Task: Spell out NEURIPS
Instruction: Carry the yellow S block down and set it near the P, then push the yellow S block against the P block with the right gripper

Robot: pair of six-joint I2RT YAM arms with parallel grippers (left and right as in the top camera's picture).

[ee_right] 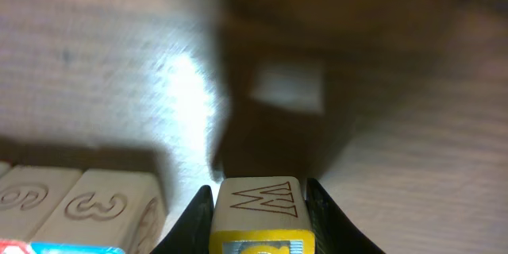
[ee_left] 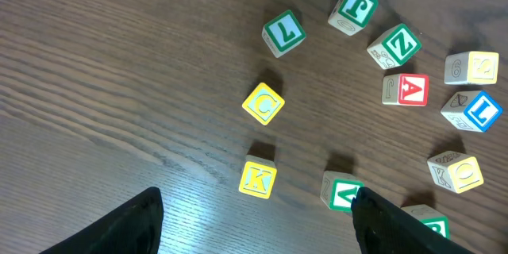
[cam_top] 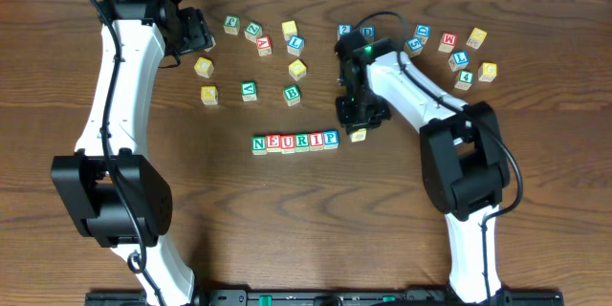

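Within right end effector (ee_right: 259,196), yellow block (ee_right: 259,221), clamped

The row (cam_top: 295,142) of blocks reads N E U R I P. In the left wrist view, loose blocks show green L (ee_left: 283,32), J (ee_left: 353,8) and Z (ee_left: 394,45), red A (ee_left: 413,90), blue L (ee_left: 480,111), yellow C (ee_left: 263,104) and K (ee_left: 257,179). The right wrist view shows a W block (ee_right: 262,200) and a 3 (ee_right: 107,205) on a neighbour's side

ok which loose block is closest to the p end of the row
The yellow block held by the right gripper, just right of the P block; every other loose block lies farther up the table.
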